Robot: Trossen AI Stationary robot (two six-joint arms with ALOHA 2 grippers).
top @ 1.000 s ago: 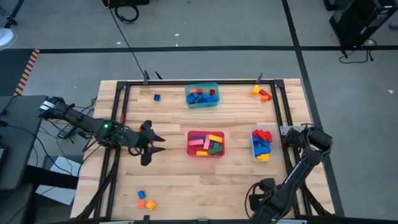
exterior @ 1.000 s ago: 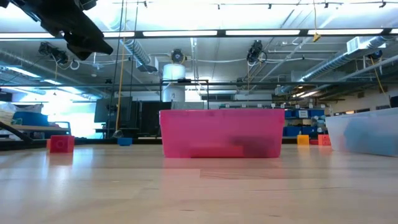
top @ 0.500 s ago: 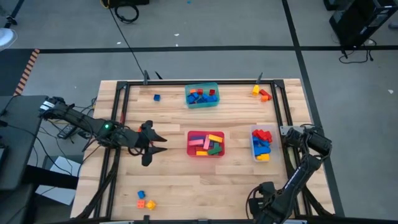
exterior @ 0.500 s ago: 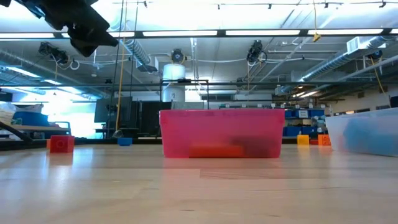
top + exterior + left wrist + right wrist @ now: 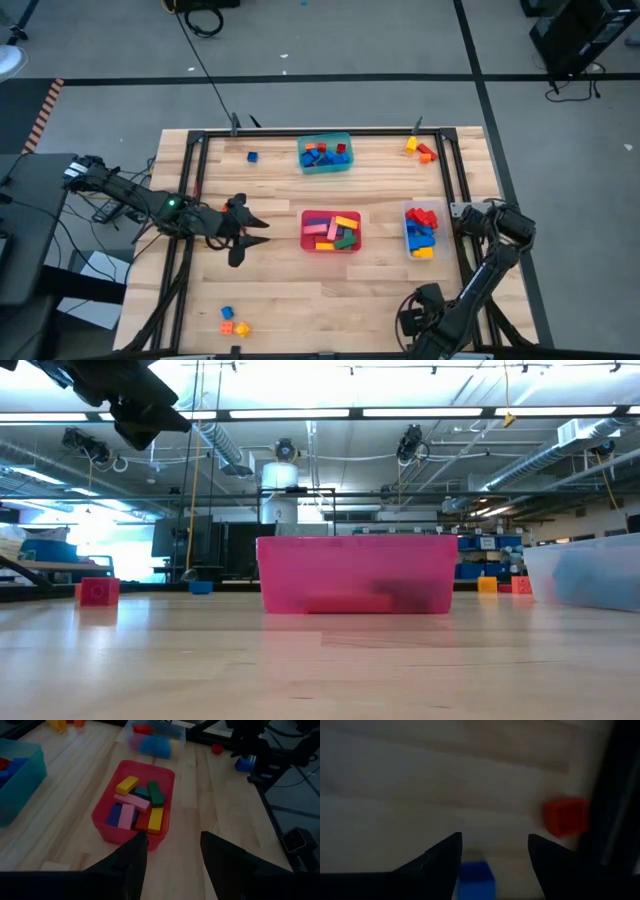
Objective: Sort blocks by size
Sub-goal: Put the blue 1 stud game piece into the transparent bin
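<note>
Smooth plastic blocks (image 5: 331,232) lie sorted in 3 tubs: long bars in the red tub (image 5: 306,238) at the middle of the wooden table (image 5: 300,290), others loose near the corners. The left gripper (image 5: 252,232), beside that tub, is empty, fingers parted. The right gripper (image 5: 492,852), at the table's right edge, is released above a blue cube (image 5: 476,876).

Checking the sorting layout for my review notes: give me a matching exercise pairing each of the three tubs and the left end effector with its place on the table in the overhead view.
Things:
1. teal tub
2. red tub
3. clear tub
4. left end effector

Places:
A. near the table's right edge, close to the right arm
B. at the far edge, in the middle
C. at the centre of the table
D. over bare wood, left of the centre tub, open and empty

Pairs: 1-B, 2-C, 3-A, 4-D
</note>
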